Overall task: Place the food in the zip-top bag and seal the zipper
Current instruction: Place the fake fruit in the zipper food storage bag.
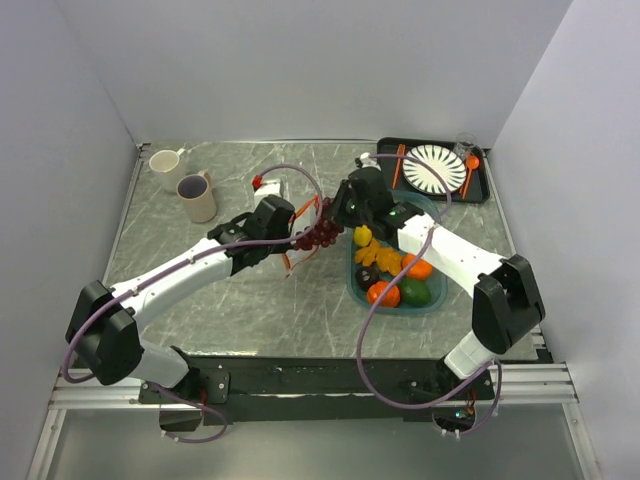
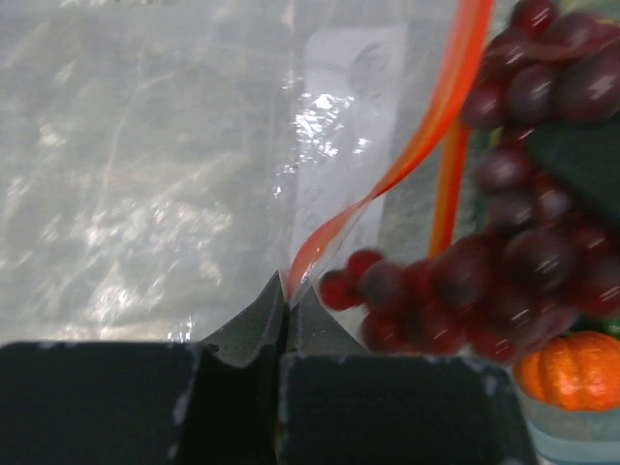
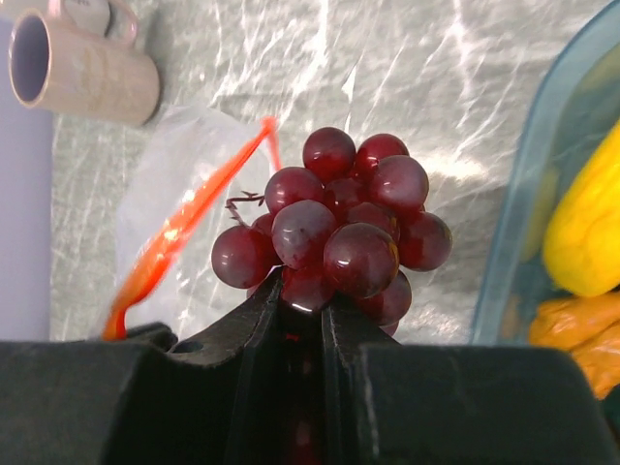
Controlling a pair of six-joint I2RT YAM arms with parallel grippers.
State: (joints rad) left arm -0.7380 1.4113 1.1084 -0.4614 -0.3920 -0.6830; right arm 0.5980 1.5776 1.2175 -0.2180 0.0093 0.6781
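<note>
Here the right gripper [image 3: 300,291] clamps glossy dark-purple grapes [image 3: 334,228]; the left gripper [image 2: 286,300] pinches the clear floppy bag [image 2: 145,194], its orange-red zipper [image 2: 426,126] stretching away from the fingertips.

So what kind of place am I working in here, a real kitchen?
Probably not: it looks like a staged robot test cell. Plain white walls box in one marble-patterned table, the two arms are bolted to its near edge, and the food is toy fruit in a teal tray.

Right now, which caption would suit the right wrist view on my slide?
Right jaws shut on a bunch of dark red grapes, beside the clear zip-top bag and its orange-red zipper.
</note>
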